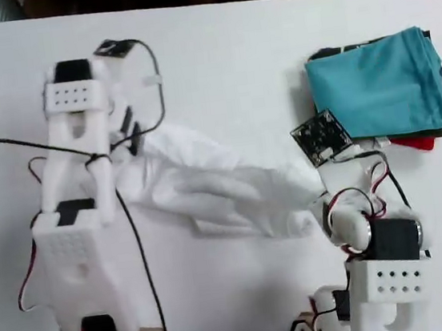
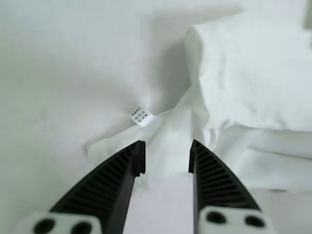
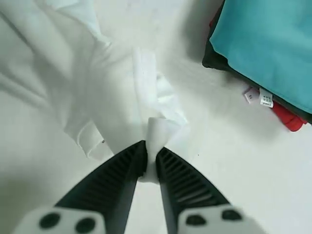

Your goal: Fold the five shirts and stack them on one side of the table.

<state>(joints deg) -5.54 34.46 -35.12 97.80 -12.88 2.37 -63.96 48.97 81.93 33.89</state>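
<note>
The right gripper, fingers clenched on a pinched fold of the crumpled white shirt lying mid-tabletop, anchors that end, while the left gripper, fingers released astride the opposite edge, apparently prepares to spread it, the folded stack sitting beside the right arm.

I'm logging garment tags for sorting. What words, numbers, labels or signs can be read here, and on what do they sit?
No text is legible.
Small white tag on the crumpled white cloth shirt: dark marks, too blurred to read.
Two small white tags at the stack of folded shirts with a teal one on top: too small to read.
Dark square circuit board: markings too small to read.
</note>
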